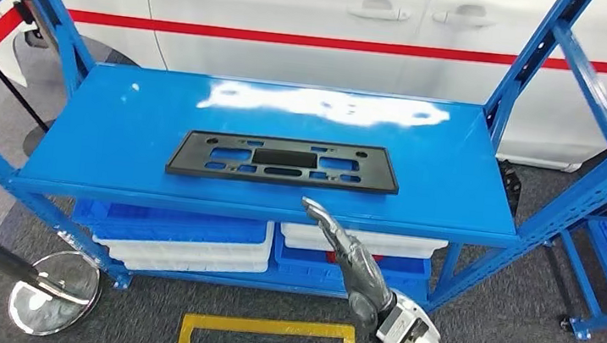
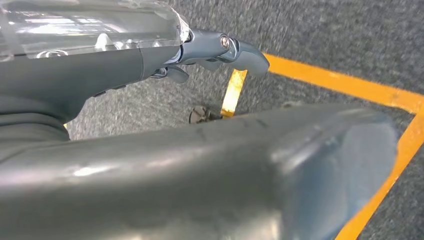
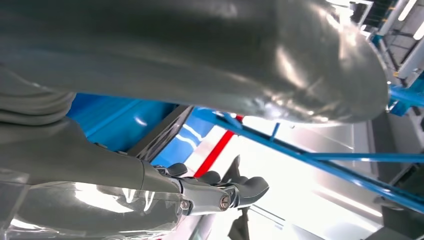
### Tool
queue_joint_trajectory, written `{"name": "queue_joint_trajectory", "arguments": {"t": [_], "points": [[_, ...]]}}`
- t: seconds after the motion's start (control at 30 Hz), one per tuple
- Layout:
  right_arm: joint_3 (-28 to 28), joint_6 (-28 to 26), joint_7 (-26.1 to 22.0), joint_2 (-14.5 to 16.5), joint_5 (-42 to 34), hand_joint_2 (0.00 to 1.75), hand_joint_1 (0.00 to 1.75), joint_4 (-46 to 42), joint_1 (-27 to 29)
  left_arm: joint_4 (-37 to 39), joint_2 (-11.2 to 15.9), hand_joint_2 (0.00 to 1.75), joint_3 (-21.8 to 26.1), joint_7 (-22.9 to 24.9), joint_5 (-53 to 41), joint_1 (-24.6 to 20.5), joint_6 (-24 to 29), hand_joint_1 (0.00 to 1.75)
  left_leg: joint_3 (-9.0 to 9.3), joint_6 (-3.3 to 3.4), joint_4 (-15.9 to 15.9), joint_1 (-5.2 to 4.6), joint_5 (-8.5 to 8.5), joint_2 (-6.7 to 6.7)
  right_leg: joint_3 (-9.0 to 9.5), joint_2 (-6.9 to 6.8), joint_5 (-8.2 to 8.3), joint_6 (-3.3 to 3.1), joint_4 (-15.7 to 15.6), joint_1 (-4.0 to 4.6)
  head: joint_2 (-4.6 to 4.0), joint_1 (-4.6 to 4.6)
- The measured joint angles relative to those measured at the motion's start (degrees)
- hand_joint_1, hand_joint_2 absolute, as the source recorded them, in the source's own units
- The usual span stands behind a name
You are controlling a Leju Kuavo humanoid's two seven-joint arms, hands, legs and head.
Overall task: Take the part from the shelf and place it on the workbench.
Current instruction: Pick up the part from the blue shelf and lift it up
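None of the task is done yet, judging by how things lie. Near the bottom right of the head view the right hand reaches up toward the front edge of the blue shelf, fingers extended and apart, holding nothing; the left hand hangs over the grey floor with its yellow line, fingers extended, empty as far as I can tell. Farther back, mid-frame, the black part lies flat on the shelf, untouched; grasp, lift and carry to the workbench remain.
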Motion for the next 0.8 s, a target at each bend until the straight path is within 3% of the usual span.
{"name": "queue_joint_trajectory", "arguments": {"t": [0.07, 0.17, 0.2, 0.23, 0.3, 0.33, 0.4, 0.53, 0.57, 0.63, 0.7, 0.73, 0.8], "points": [[0.2, 0.0, -0.1, -0.5, 0.2, 0.0, 0.0, 0.2, -0.2, 0.0, 0.0, 0.0, 0.0, -0.1, 0.0, -0.2, -0.1, 0.0, -2.06, -0.51, 4.3, 0.16, -1.35, 0.14, 1.02, -0.07, -0.43, -0.61, -0.3, -0.17, 0.0, 0.0], [0.6, 0.0, -0.1, -0.9, 0.3, 0.0, 0.0, 0.5, -0.3, 0.1, -0.1, 0.0, 0.0, -0.1, -0.1, -0.1, -0.1, 0.0, -8.64, -1.22, 14.5, 0.38, -4.96, 0.21, 2.0, -0.09, -1.39, -1.04, -0.3, -0.07, 0.0, 0.01], [0.7, 0.0, -0.1, -0.9, 0.3, 0.0, 0.0, 0.7, -0.3, 0.1, 0.0, 0.0, 0.0, -0.1, -0.1, 0.0, -0.1, 0.0, -9.99, -1.3, 15.6, 0.4, -4.86, 0.21, 2.41, -0.03, -1.74, -1.06, -0.3, -0.03, 0.0, 0.01], [0.7, 0.0, -0.1, -0.9, 0.3, 0.0, 0.0, 0.8, -0.4, 0.1, 0.0, 0.0, 0.0, -0.1, -0.2, 0.1, -0.1, 0.0, -10.34, -1.22, 14.6, 0.4, -3.45, 0.21, 2.91, 0.04, -2.12, -1.03, -0.3, -0.02, 0.0, 0.01], [0.9, 0.0, 0.0, -0.9, 0.3, 0.0, 0.0, 1.0, -0.6, 0.1, 0.0, 0.0, 0.0, 0.0, -0.3, 0.1, 0.1, 0.0, -8.7, -0.68, 7.7, 0.34, 1.85, 0.22, 4.04, 0.11, -2.94, -0.84, -0.3, 0.0, 0.0, 0.01], [1.0, 0.0, 0.0, -0.9, 0.2, 0.0, 0.0, 1.1, -0.9, 0.1, 0.0, 0.0, 0.0, 0.1, -0.3, 0.0, 0.3, 0.0, -7.7, -0.37, 4.3, 0.19, 3.6, 0.24, 4.48, 0.11, -3.28, -0.66, -0.3, 0.05, 0.0, 0.01], [1.1, 0.1, 0.1, -1.0, 0.1, 0.0, 0.0, 1.3, -1.3, 0.1, 0.0, 0.0, 0.0, 0.3, -0.4, 0.0, 0.7, 0.0, -6.61, 0.2, 0.6, -0.15, 4.76, 0.26, 4.7, 0.12, -3.79, -0.12, -0.3, 0.13, 0.0, 0.01], [1.6, 0.2, 0.1, -1.0, 0.1, 1.75, 0.0, 1.9, -2.0, 0.1, 0.0, 0.0, 0.0, 1.1, -0.4, 0.1, 2.0, 0.0, -5.64, 1.17, -0.6, 0.14, 4.78, 0.17, 4.76, 0.05, -5.0, 1.12, 0.4, 0.19, 0.0, 0.01], [1.7, 0.1, 0.0, -1.0, 0.2, 1.75, 0.0, 2.1, -2.3, 0.1, -0.1, 0.0, 0.0, 1.3, -0.4, 0.0, 2.5, 0.0, -5.25, 1.42, -1.0, 0.32, 4.79, 0.19, 3.81, 0.03, -6.0, 1.35, 2.4, 0.16, 0.0, 0.01], [2.2, -0.4, -0.2, -0.9, 0.3, 1.75, 0.0, 2.8, -2.8, 0.1, 0.0, 0.0, 0.1, 1.8, -0.4, -0.1, 3.2, 0.0, -4.74, 1.83, -1.2, 0.34, 4.51, 0.25, -0.17, 0.02, -8.68, 1.69, 9.2, -0.1, 0.0, 0.01], [2.6, -0.6, -0.3, -0.9, 0.1, 1.75, 0.0, 3.8, -3.2, 0.1, 0.0, 0.0, 0.2, 2.2, -0.5, -0.2, 3.7, 0.0, -4.25, 1.95, -1.1, 0.34, 4.0, 0.16, -4.14, 0.01, -9.44, 2.0, 14.8, -0.4, 0.0, 0.01], [2.8, -0.6, -0.3, -0.9, -0.1, 1.75, 0.0, 4.2, -3.5, 0.1, 0.0, 0.0, 0.2, 2.4, -0.5, -0.1, 3.8, 0.0, -3.89, 1.9, -1.1, 0.34, 3.69, 0.09, -4.85, 0.0, -8.21, 2.11, 14.9, -0.56, 0.0, 0.01], [3.2, -0.6, -0.2, -0.9, -0.5, 1.75, 0.0, 5.0, -4.5, 0.1, 0.0, 0.0, 0.2, 2.8, -0.8, 0.0, 4.0, 0.0, -2.95, 1.6, -1.0, 0.37, 2.97, -0.02, -3.21, -0.04, -3.23, 2.12, 9.0, -0.83, 0.0, 0.01]]}}
